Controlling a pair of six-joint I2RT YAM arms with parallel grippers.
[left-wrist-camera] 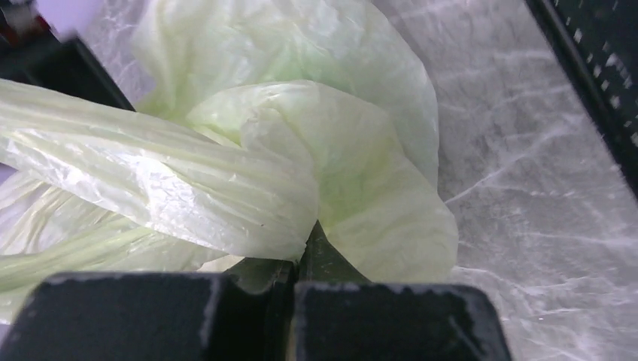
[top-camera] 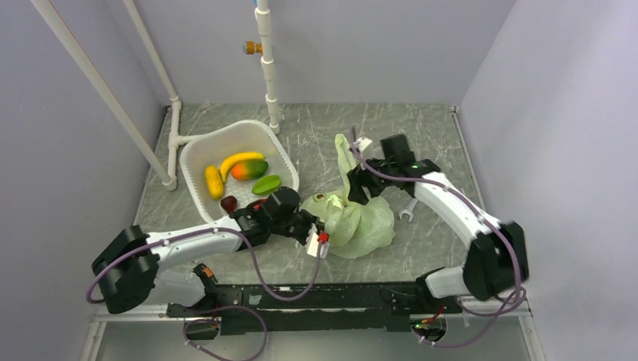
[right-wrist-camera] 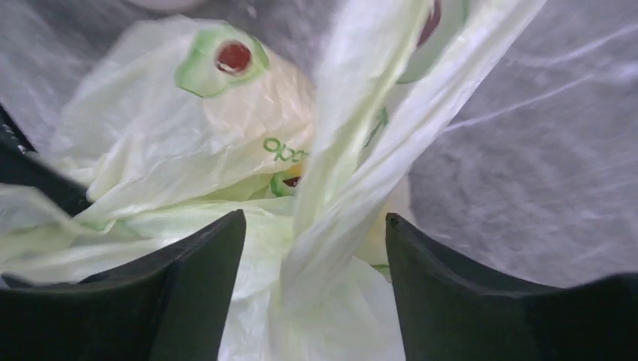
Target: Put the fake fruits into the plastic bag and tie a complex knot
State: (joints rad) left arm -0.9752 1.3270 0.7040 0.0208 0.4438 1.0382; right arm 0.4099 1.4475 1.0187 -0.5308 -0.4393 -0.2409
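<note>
The plastic bag (top-camera: 361, 222) is seen mid-table (top-camera: 436, 135) toward the near edge, pinched by the closed left gripper (left-wrist-camera: 295, 274), its handles straddled by the parted right gripper (right-wrist-camera: 316, 241), with fake fruits (top-camera: 241, 169) left in the far-left basin (top-camera: 226, 135).

Your left gripper (top-camera: 310, 228) was at the nine-o'clock edge of the plastic bag (top-camera: 365, 224), touching the film there; from above you could not tell how its jaws stood. Your right gripper (top-camera: 360, 185) sat at the bag's twelve o'clock, against a handle strip (top-camera: 344, 156) that stood up toward twelve. The bag lay crumpled on the table (top-camera: 316, 135). At its ten o'clock the white basin (top-camera: 197, 148) held at least six fruits: a long banana (top-camera: 239, 159), a short banana (top-camera: 214, 181), a mango (top-camera: 250, 170), a green fruit (top-camera: 266, 184), a dark red fruit (top-camera: 229, 203) and a partly hidden red one. A wrench (top-camera: 407, 210) lay just beside the bag at three o'clock.
</note>
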